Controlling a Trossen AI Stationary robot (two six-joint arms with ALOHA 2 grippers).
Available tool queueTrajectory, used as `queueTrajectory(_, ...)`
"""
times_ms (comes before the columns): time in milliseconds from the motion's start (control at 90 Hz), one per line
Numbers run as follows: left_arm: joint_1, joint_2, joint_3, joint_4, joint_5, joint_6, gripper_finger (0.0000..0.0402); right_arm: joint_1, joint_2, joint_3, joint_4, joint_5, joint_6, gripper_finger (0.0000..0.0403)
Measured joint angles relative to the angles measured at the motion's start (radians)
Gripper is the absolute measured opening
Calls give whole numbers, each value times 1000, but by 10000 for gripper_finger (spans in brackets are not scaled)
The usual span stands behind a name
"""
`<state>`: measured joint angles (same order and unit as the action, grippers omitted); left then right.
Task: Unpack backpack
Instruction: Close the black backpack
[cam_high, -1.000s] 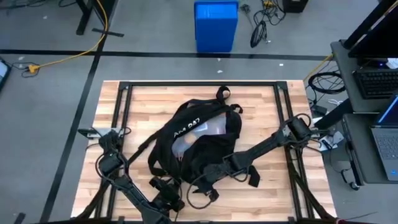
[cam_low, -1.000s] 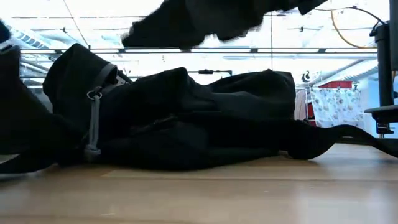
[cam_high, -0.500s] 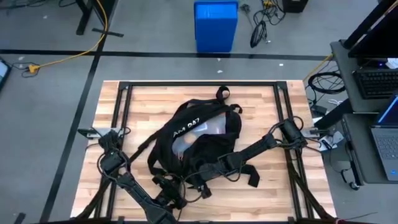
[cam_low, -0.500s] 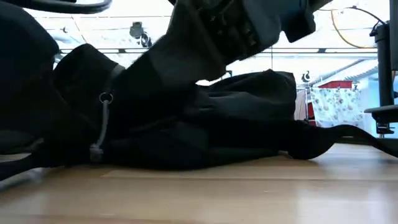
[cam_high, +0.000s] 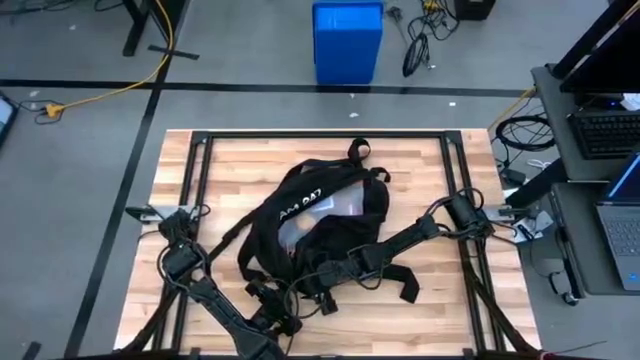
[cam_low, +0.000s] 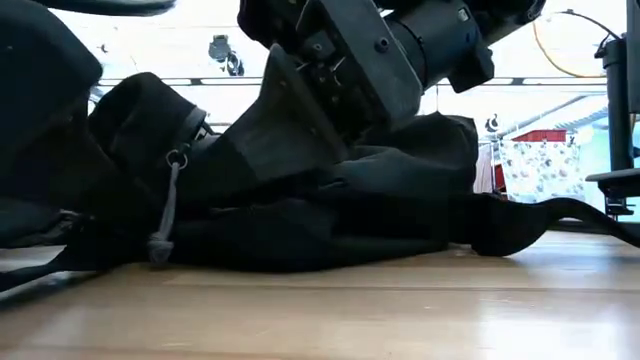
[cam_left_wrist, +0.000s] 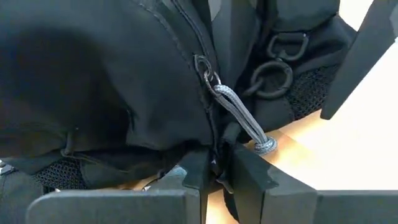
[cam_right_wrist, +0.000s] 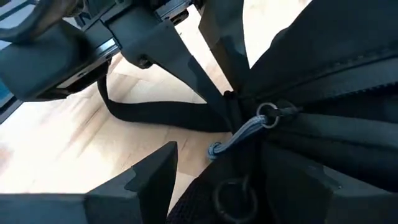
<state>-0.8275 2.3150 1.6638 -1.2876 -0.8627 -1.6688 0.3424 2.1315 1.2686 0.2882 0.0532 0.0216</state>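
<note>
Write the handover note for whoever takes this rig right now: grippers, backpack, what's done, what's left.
Left gripper: shut on a fold of the backpack fabric at its near edge, beside the grey zipper pull cord.
Right gripper: open, fingers spread either side of the same cord, at the backpack's near end; it grips nothing.
Backpack: lying flat mid-table, straps trailing over the wood.
Done: the left gripper has hold of the fabric by the zipper, and the right is lined up on the pull. Nothing has been taken out onto the table.
Left: close on the pull, run the zipper open, take out the contents.
</note>
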Motion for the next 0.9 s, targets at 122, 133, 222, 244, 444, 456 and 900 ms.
queueTrajectory(122,8,-19,0,14,-4,6,37,0,0,0,4,2,0,221)
queueTrajectory(133,8,-21,0,14,-6,8,36,0,0,0,6,3,0,221)
queueTrajectory(222,9,-36,3,11,-21,11,36,-2,0,0,27,20,23,221)
queueTrajectory(244,9,-40,3,11,-23,16,36,-2,0,0,31,25,28,221)
queueTrajectory(444,10,-65,16,16,-32,74,36,2,-2,0,47,98,37,213)
queueTrajectory(456,10,-65,16,17,-32,75,36,2,-2,0,47,99,36,211)
queueTrajectory(900,7,-66,19,24,-45,81,36,9,-2,0,30,101,-38,8)
